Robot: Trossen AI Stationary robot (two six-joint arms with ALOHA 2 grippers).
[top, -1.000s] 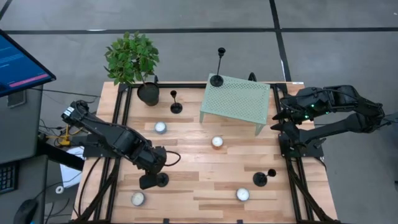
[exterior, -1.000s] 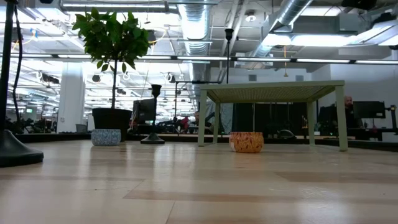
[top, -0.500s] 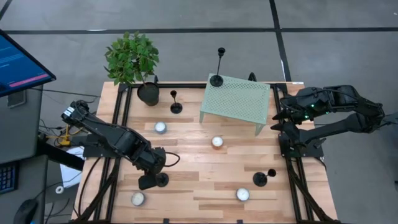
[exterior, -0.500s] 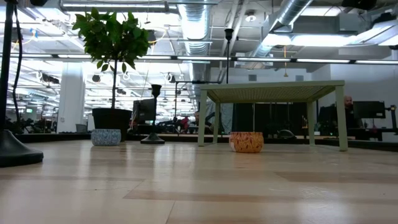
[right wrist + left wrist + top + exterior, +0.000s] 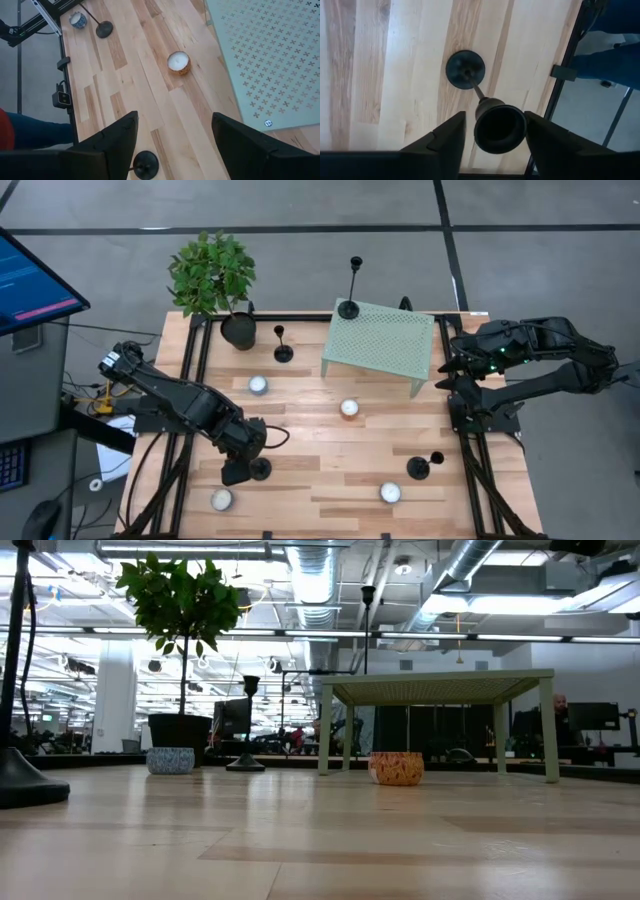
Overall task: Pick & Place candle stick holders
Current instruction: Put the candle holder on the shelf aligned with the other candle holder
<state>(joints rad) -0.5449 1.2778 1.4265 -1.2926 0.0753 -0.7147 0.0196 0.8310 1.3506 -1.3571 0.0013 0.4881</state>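
At the near-left part of the desk (image 5: 320, 480), well away from the green perforated stand (image 5: 380, 340), the left gripper (image 5: 492, 131) hangs directly over a candle stick holder (image 5: 465, 69). Its fingers (image 5: 445, 137) are spread open, one on each side of the holder's cup, with a gap on the left side only, so nothing is gripped yet. The disc base sits flat on the wood.

One tall holder (image 5: 349, 307) already stands on the stand's far corner, which looks like the placing spot. A short holder (image 5: 283, 350) remains on the desk just beside the black plant pot (image 5: 238, 331), and another (image 5: 419, 467) stands on the desk near the stand's right side, toward the front.

By that reading, roughly one holder is placed and three remain. The right gripper (image 5: 172, 145) waits off the stand's right edge, fingers apart and empty.
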